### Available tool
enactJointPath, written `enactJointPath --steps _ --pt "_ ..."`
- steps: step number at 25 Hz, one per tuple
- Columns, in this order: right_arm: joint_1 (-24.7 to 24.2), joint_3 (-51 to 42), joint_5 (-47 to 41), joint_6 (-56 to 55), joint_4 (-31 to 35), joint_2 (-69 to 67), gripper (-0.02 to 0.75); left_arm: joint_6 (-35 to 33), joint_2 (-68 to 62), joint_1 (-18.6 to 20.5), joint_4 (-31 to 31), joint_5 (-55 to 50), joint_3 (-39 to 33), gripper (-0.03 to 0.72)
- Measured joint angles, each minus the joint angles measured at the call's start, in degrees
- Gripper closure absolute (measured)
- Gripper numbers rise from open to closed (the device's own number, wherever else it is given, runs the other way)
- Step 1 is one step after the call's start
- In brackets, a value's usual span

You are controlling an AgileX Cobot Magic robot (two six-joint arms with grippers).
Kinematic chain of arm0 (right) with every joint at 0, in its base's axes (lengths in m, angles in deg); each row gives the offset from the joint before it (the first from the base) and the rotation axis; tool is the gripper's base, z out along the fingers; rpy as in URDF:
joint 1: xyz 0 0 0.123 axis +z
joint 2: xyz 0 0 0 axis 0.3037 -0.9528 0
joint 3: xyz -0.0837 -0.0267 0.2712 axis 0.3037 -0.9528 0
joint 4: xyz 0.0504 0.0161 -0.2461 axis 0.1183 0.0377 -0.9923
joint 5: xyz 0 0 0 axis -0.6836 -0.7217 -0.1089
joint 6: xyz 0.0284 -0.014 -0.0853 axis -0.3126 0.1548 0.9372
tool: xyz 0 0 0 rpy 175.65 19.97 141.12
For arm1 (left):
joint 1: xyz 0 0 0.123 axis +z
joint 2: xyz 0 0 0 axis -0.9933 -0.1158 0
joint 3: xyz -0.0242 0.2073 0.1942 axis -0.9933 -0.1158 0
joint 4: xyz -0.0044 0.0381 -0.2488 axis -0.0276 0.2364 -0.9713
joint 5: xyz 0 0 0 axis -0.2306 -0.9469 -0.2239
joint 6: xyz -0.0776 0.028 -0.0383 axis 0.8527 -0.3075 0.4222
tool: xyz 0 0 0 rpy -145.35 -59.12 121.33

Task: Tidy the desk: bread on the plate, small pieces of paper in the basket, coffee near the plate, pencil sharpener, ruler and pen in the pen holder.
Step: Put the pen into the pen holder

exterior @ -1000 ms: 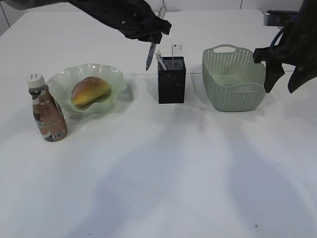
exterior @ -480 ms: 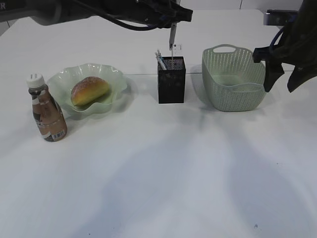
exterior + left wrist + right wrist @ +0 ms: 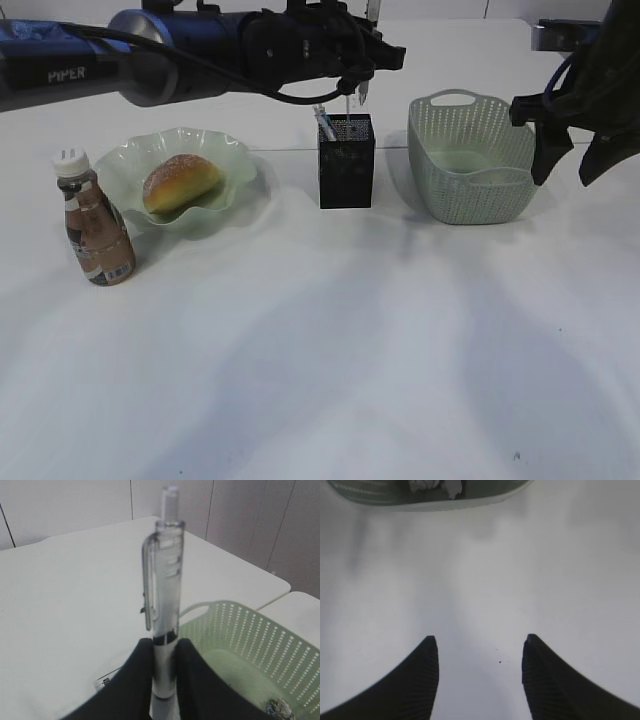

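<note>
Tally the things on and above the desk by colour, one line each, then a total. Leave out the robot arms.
Green: 2, the plate and the basket
Black: 1, the pen holder
Brown: 2, the bread and the coffee
Clear: 1, the pen in the left gripper
Whitish: crumpled paper in the basket, count unclear
Total: 6, plus the paper

The pen's [image 3: 164, 595] lower end is disappearing between the left gripper's [image 3: 162, 680] dark fingers, its tip hidden in the wrist view; in the exterior view it is showing only as a thin sliver, running off the frame at twelve o'clock. The basket [image 3: 420, 500] is being cropped at twelve o'clock in the right wrist view, with the small pieces of paper [image 3: 435, 486] half cut off. What is poking out of the pen holder [image 3: 346, 160] is too small to identify.
</note>
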Motion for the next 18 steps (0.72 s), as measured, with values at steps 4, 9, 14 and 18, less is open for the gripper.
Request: enactJointPath --steps 4,9,14,18 --pt "0.0 0.0 0.0 0.0 0.0 0.0 0.311 0.0 -1.8 0.0 0.0 2.0 0.0 0.598" --pt "-0.2 0.0 0.0 0.0 0.0 0.0 0.311 0.0 -1.9 0.0 0.0 3.0 0.0 0.598" --pt "-0.2 0.0 0.0 0.1 0.0 0.0 0.312 0.0 -1.9 0.0 0.0 2.9 0.0 0.597" --pt "-0.2 0.0 0.0 0.1 0.0 0.0 0.312 0.0 -1.9 0.0 0.2 1.6 0.0 0.596"
